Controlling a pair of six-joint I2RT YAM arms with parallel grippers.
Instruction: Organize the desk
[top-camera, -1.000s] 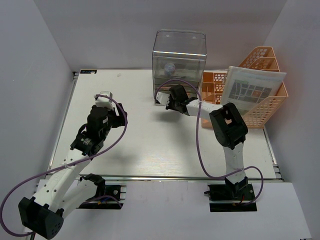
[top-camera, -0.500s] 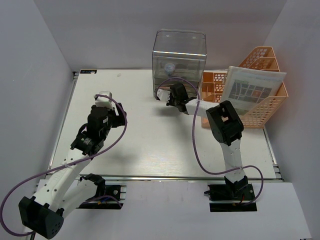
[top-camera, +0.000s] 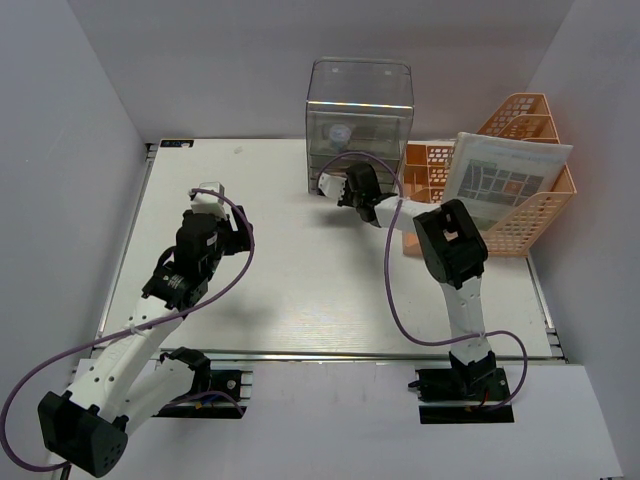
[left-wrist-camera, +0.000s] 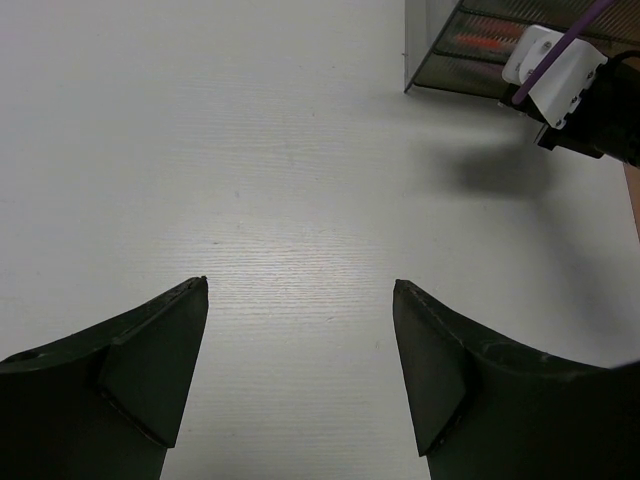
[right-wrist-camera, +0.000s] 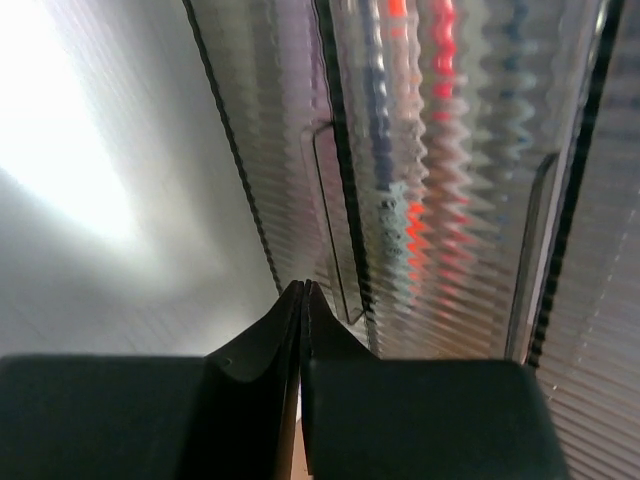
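The desk (top-camera: 290, 270) is a flat white tabletop with a metal rail along its front edge. My left gripper (top-camera: 232, 236) is open and empty, held above bare desk (left-wrist-camera: 300, 200) at the left. My right gripper (top-camera: 346, 186) is shut with nothing between its fingers, its tips pressed against the lower front of the clear drawer box (top-camera: 358, 120). In the right wrist view the shut fingertips (right-wrist-camera: 303, 292) touch the ribbed drawer front (right-wrist-camera: 400, 180), with red and dark items blurred behind it.
An orange mesh tray rack (top-camera: 520, 190) stands at the back right with a printed sheet (top-camera: 500, 185) leaning in it. The clear drawer box holds a small round object in its upper part. Grey walls enclose the left, back and right.
My right gripper has moved further toward the back, from a little in front of the drawer box to right against its lower front. The left arm has not moved.
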